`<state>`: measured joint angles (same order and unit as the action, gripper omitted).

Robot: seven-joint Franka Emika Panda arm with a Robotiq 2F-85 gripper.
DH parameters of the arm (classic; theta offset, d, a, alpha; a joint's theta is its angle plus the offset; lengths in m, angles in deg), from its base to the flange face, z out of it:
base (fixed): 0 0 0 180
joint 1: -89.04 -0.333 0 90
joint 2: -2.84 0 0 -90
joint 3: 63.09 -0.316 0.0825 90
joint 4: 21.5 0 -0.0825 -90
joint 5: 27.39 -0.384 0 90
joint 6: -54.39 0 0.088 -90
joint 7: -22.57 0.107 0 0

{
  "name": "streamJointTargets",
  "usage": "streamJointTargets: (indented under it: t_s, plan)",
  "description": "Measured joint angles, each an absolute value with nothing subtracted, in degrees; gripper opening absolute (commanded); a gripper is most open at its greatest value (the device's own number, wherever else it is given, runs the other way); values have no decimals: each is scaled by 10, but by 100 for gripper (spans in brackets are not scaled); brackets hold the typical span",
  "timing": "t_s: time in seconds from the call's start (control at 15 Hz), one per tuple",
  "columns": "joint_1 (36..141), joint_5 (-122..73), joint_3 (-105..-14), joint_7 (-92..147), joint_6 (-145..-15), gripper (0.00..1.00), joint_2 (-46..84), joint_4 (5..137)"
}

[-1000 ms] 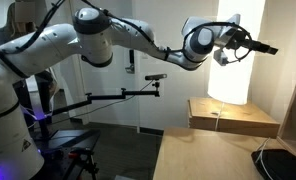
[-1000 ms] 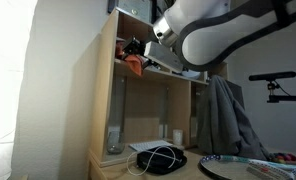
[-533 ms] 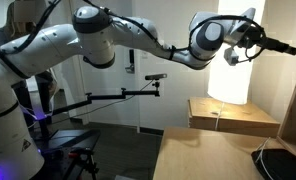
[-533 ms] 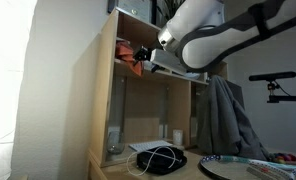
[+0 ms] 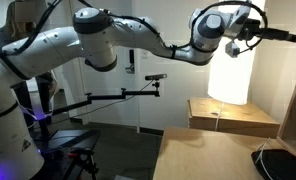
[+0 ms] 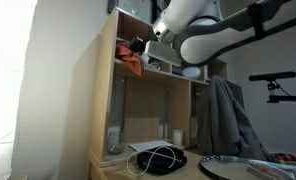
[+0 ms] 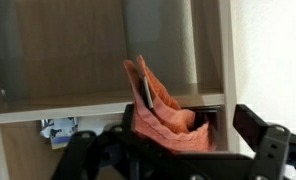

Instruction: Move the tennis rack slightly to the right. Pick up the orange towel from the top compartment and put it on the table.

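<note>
There is one wooden shelf (image 6: 106,90), one tan table (image 5: 203,152) and one tennis racket (image 6: 238,166), which lies low beside the shelf's foot. The upper compartment of the shelf holds one crumpled orange towel (image 7: 166,112). The one arm (image 5: 118,35) reaches high and stretched toward this compartment. The gripper (image 6: 129,47) is at the towel, its jaws wide apart.

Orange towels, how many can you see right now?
1. The orange towel lies bunched in the upper compartment of the wooden shelf, against its side wall. More could be hidden deeper inside.
</note>
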<state>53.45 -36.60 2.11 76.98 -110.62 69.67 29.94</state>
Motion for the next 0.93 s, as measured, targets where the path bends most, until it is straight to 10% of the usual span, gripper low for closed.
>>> streamJointTargets:
  t_s: [0.73,0.93]
  plan:
    - [579,-344,55,825,-1064,100,736,214]
    - [589,-345,54,825,-1064,68,742,199]
